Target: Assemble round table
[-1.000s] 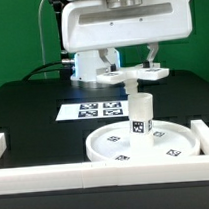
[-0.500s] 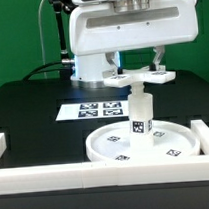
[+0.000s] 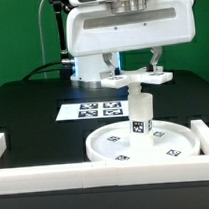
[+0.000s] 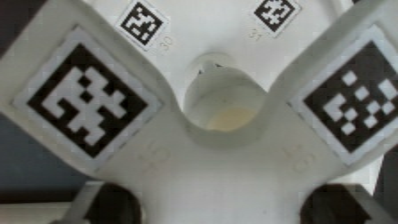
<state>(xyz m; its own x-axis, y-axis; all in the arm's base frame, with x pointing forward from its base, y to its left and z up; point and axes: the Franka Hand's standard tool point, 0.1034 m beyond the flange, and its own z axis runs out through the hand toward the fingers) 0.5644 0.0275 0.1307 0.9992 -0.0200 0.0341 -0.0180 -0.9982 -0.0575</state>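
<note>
Your cross-shaped base (image 3: 137, 79) hangs right over the upright leg (image 3: 141, 114), gripped in the pincer (image 3: 133, 63).
You see the leg standing on the round disc (image 3: 105, 145), near and right on the tabletop (image 3: 33, 107); the pincer's fingers clamp the base from both sides, spread wide.

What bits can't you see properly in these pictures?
1. Exterior view: whether the cross-shaped base touches the leg. The join is tiny and white on white.
2. Both views: whether the hand squeezes the base. Its fingertips are too small in the exterior view, and blurred and cut off by the edge in the wrist view.
3. Wrist view: the leg and round disc, covered by the base.
4. Exterior view: the disc's front rim, behind the white rail.
</note>
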